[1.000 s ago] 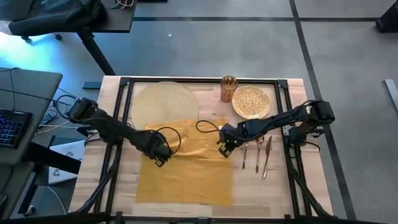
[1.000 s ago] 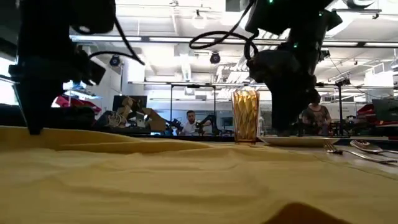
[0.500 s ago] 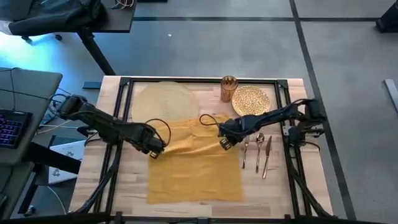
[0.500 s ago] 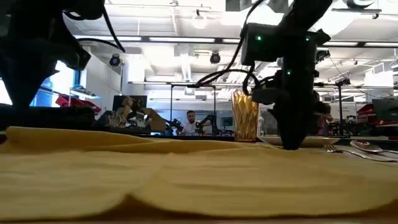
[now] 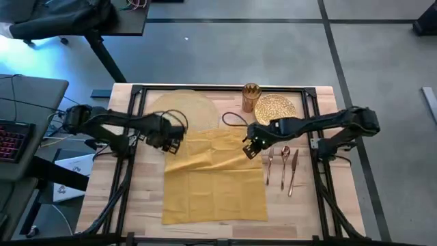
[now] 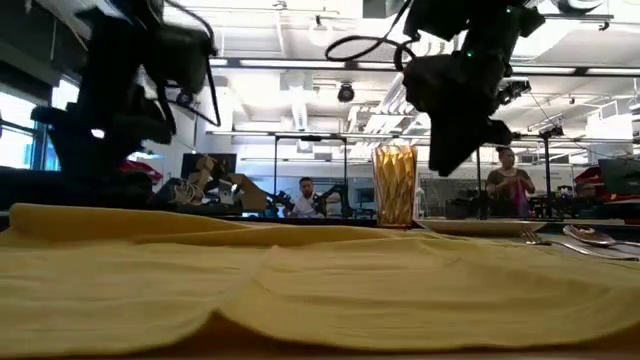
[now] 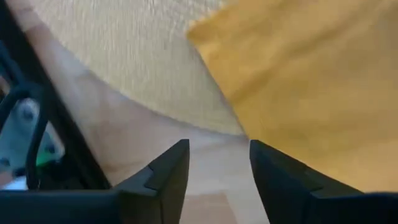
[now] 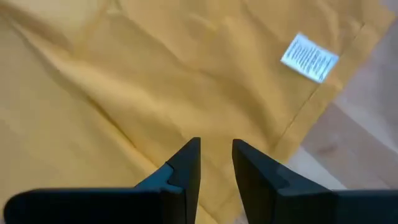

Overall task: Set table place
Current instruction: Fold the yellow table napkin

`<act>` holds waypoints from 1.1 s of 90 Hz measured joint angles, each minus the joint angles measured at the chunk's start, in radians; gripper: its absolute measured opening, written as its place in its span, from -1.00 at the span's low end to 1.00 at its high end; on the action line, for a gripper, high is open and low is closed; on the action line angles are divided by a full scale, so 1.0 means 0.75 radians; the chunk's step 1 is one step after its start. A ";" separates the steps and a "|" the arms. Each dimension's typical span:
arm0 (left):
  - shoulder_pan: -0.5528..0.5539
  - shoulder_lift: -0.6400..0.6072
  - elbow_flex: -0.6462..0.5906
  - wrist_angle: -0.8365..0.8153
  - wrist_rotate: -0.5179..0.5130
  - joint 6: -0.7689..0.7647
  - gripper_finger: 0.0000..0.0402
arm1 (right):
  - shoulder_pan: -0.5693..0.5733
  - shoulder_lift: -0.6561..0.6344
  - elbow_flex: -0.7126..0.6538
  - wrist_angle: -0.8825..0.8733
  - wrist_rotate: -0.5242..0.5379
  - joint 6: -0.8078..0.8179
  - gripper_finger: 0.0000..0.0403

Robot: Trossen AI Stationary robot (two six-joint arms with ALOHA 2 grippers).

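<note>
Yellow napkin [image 5: 215, 174] overlaps placemat [image 5: 179, 113] on bench [image 5: 293, 205]; left hand [image 5: 171, 141], right hand [image 5: 252, 149] open, empty; regrip far corners, drag clear.

Location type: robotics laboratory or open workshop hall. Indicators: bare grey concrete floor [image 5: 259, 55] with dark seams; black-framed wooden surface [image 5: 300, 212] carrying two arms; a desk with a backlit keyboard [image 5: 10, 140] beyond the left arm; exposed ceiling ducting and strip lights [image 6: 300, 65]; people [image 6: 510, 185] at distant benches behind the arms.
</note>
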 joint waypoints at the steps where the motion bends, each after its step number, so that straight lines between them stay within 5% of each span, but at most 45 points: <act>1: 0.013 0.000 -0.003 0.006 0.002 0.011 -0.19 | 0.000 -0.001 0.000 0.003 0.000 0.000 -0.61; 41: 0.273 0.073 -0.021 0.237 -0.085 0.204 -0.34 | 0.029 -0.001 0.000 0.010 -0.037 0.010 -0.61; 76: 0.296 0.242 -0.018 0.238 -0.029 0.320 -0.39 | 0.040 -0.001 0.000 0.010 -0.082 0.011 -0.61; 99: 0.286 0.239 -0.003 0.222 -0.033 0.444 -0.88 | 0.040 -0.001 0.000 0.010 -0.072 0.010 -0.61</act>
